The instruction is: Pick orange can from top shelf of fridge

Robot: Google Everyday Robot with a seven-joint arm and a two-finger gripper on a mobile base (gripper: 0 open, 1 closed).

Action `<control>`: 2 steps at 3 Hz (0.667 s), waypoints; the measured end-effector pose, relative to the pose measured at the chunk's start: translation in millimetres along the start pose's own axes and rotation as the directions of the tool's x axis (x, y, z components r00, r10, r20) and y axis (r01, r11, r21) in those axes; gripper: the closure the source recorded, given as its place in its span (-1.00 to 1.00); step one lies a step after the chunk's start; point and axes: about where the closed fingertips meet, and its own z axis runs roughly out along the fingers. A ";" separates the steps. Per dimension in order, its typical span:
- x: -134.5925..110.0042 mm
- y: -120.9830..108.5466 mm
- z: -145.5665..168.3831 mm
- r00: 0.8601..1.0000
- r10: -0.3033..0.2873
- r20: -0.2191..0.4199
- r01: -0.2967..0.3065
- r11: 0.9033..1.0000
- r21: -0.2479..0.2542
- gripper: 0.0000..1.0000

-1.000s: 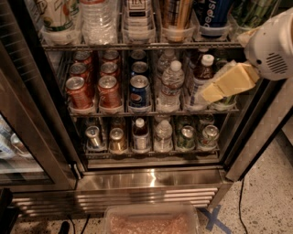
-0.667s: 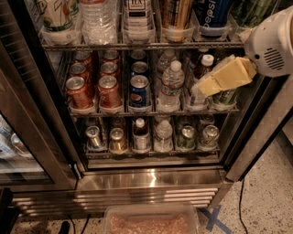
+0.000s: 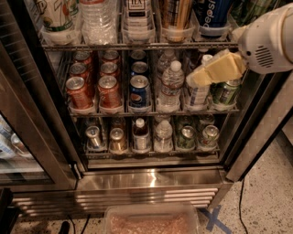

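The orange can (image 3: 176, 14), gold-orange with dark lettering, stands in a clear tray on the top shelf (image 3: 146, 46) of the fridge (image 3: 146, 182), right of centre, with its top cut off by the frame edge. A blue Pepsi can (image 3: 211, 13) stands just right of it. My gripper (image 3: 196, 77), yellowish on a white arm (image 3: 270, 39), reaches in from the right. It hangs in front of the middle shelf, below and right of the orange can, apart from it and holding nothing.
The glass door (image 3: 32, 119) stands open at the left. The middle shelf holds red cans (image 3: 109, 90), a Pepsi can (image 3: 138, 90) and water bottles (image 3: 170, 84). The bottom shelf holds short cans and bottles. A plastic bin (image 3: 151, 221) sits on the floor in front.
My gripper has moved a little to the left and upward, closer to the top shelf. Nothing on the shelves has moved.
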 end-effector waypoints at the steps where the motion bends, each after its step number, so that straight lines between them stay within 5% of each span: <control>1: -23.8 -4.0 16.6 0.994 0.015 0.108 -0.021 0.998 0.057 -0.51; 2: -46.3 -12.0 22.5 0.978 0.027 0.208 -0.057 0.989 0.139 -0.56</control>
